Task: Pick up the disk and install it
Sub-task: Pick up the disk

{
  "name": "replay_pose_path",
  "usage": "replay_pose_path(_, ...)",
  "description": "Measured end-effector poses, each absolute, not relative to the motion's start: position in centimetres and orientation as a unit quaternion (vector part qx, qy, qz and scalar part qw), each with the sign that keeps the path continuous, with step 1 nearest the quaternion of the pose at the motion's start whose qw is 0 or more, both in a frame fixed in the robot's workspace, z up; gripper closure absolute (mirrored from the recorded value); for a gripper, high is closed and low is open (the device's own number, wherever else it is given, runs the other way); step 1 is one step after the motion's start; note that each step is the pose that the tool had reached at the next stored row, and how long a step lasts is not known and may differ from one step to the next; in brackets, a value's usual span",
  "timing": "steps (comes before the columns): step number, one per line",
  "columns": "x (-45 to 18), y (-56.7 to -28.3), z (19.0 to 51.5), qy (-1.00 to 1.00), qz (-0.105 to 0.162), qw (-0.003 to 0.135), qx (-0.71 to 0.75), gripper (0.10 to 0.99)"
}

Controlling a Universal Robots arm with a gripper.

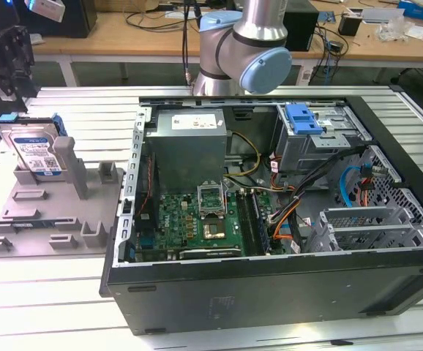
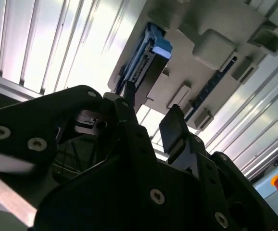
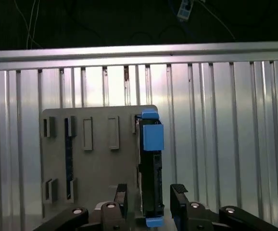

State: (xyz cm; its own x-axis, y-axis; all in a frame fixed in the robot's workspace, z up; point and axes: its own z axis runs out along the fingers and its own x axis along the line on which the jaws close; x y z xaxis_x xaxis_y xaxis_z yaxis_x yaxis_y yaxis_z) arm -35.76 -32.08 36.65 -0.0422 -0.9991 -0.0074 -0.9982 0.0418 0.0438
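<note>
gripper (image 3: 150,195) hanging right over the disk (image 3: 149,159), 2 fingers spread wide either side, not clamped on it, disk standing on edge in the grey fixture (image 1: 43,219), open PC case (image 1: 270,285) just beside

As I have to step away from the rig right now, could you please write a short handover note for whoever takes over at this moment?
Gripper: open, holding nothing, poised above the disk. In the first wrist view its fingers line up to either side of the disk's thin edge.
Disk: upright in the grey fixture, to the exterior view's left of the open computer case.
Drive cage with blue latch: inside the case.
Done: gripper aligned over the disk.
Left: the disk is not yet grasped, lifted or installed.
</note>
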Motion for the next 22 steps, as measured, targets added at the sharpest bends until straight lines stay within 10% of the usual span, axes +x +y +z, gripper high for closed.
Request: replay_pose_path(22, -39.4, -31.2, 35.5, -0.694, -0.016, 0.015, 0.719, 0.604)
